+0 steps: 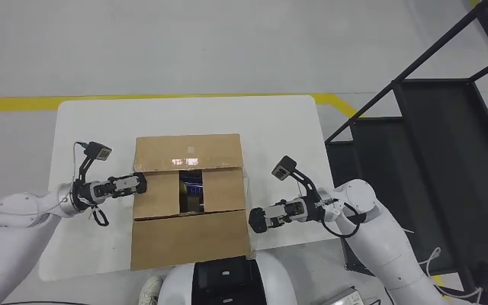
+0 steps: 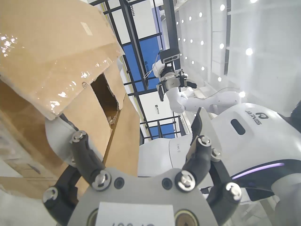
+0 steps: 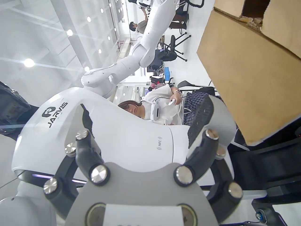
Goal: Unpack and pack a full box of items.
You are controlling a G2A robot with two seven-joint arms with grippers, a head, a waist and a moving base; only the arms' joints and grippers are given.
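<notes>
Left gripper (image 1: 141, 183): at the left edge of the box, at flap height.
Left fingers (image 2: 200, 128): two, spread wide, nothing between them. One lies against the cardboard under the left flap (image 1: 156, 197); whether it actually touches, cannot tell. The other stands clear of the box.
Table (image 1: 282, 122): one, white, with the box on its middle.
Box (image 1: 145, 229): one, brown cardboard, upright, top partly open.
Flaps: four. The far flap (image 1: 187, 156) is folded inward and the near flap (image 1: 191, 238) is spread outward. The left flap and the right flap (image 1: 223, 191) are folded inward with a gap between them. Shiny tape runs along the flap seen in the left wrist view.
Items (image 1: 192, 191): inside the box, seen through the gap between the flaps. Blue and yellow show; the number cannot be told.
Right gripper (image 1: 255, 219): at the box's near right corner, just beside the near flap's right edge.
Right fingers (image 3: 207, 116): two, wide apart, holding nothing. One dark ribbed pad sits just beside the cardboard edge; contact cannot be told. The other is well off the box.
Floor line (image 1: 152, 97): one yellow stripe beyond the table's far edge.
Steps (image 1: 427, 122): black, on the floor to the right of the table.
</notes>
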